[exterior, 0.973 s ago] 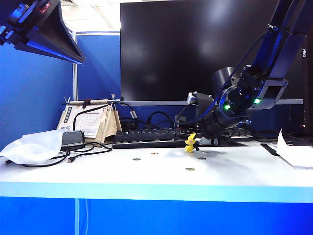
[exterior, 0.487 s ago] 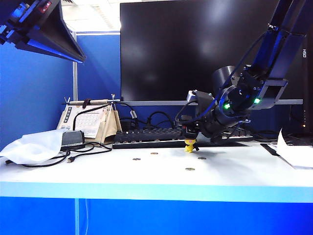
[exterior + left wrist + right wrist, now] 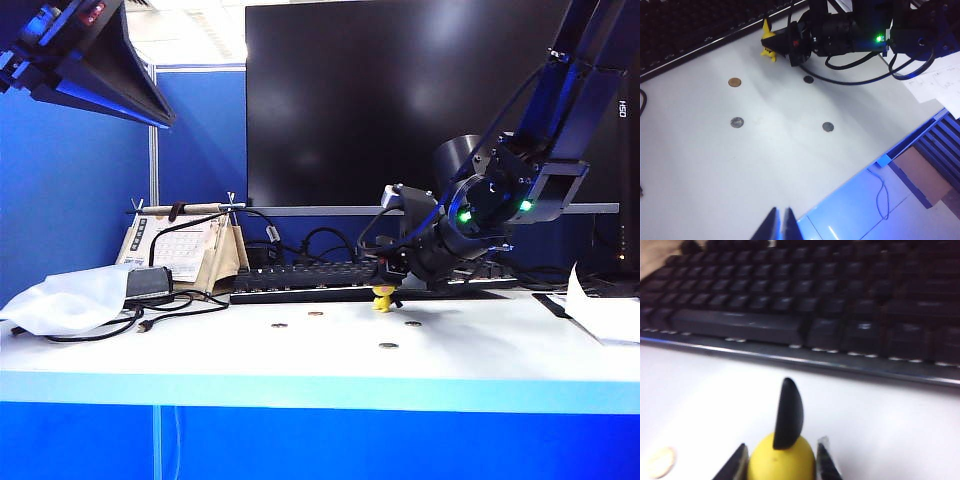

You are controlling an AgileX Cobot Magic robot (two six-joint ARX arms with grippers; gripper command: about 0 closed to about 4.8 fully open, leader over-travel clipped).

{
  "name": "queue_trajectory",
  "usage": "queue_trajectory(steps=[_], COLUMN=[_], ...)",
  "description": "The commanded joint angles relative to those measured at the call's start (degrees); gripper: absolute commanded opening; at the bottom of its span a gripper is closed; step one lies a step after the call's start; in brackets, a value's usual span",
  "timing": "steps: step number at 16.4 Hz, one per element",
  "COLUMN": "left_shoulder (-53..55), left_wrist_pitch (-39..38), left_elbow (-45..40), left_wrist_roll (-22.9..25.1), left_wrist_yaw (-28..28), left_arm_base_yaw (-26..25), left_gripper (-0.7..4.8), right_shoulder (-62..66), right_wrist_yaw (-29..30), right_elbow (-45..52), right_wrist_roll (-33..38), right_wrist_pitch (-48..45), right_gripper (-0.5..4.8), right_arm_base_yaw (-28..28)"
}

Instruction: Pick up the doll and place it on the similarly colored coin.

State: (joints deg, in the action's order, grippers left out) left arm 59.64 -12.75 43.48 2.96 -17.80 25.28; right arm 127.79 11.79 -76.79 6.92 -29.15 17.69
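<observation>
right gripper [image 3: 781, 465] clenched on doll [image 3: 782, 456] | left gripper [image 3: 779, 226] apparently closed, empty, aloft

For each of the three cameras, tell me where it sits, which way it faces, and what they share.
Exterior view: low at the table's front edge, facing the monitor; shows the right gripper shut on the doll.
Left wrist view: high above the table, looking down; shut left gripper, right arm.
Right wrist view: near the tabletop, facing the keyboard; jaws on the doll.
Shared: doll, brassy coin.
</observation>
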Motion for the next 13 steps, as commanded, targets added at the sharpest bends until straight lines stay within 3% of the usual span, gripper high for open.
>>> queue_trajectory(steps=[1, 4, 7, 13], left_shoulder=[-0.13, -0.13, -0.11, 0.00], left_wrist_pitch=[1.31, 1.31, 1.55, 4.31], left_elbow=[0.02, 0.02, 0.02, 0.02], left_wrist_roll=[-0.20, -0.15, 0.04, 0.04], left_wrist_yaw=[-0.44, -0.42, -0.24, -0.20], left_arm_base_yaw=[0.00, 0.00, 0.00, 0.00], left_gripper=[0.26, 0.26, 0.26, 0.26], right_shoulder=[-0.17, -0.61, -0.79, -1.03], right_wrist_yaw=[4.59, 5.38, 9.73, 12.48], right_elbow=[-0.57, -0.59, -0.90, -3.28], right_wrist_roll=[0.35, 3.72, 5.31, 2.89], right_wrist_pitch=[0.15, -2.23, -3.69, -4.04], right_gripper=[0.91, 0.89, 0.90, 0.95], right_arm_base_yaw=[0.11, 0.35, 0.46, 5.68])
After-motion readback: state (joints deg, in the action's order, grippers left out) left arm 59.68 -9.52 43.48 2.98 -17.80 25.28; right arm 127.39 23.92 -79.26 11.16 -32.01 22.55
